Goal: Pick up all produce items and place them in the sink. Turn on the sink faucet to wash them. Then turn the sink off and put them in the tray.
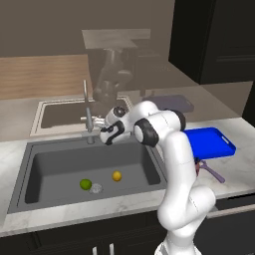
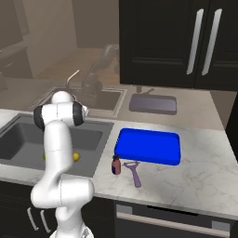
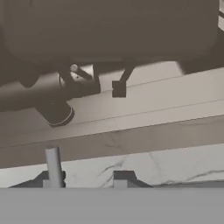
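Observation:
Both produce items lie on the floor of the sink [image 1: 40, 169]. The green lime [image 1: 85, 184] rests left of the round drain, and the yellow lemon [image 1: 116, 176] sits to the drain's right and also peeks past the arm [image 2: 76, 156]. My gripper [image 1: 99, 122] hovers over the back rim of the sink, right beside the stem of the sink faucet [image 1: 85, 94]. In the hand view my gripper [image 3: 89, 178] is open, with a thin grey faucet rod [image 3: 53, 164] rising just by the left tip; nothing is held. The blue tray [image 1: 209, 143] lies empty on the counter to the right [image 2: 148, 146].
A purple utensil [image 2: 135, 173] and a small brown bottle [image 2: 116, 165] lie on the marble counter in front of the tray. Dark upper cabinets [image 2: 186, 42] hang above the tray. The glossy back wall mirrors the arm and sink.

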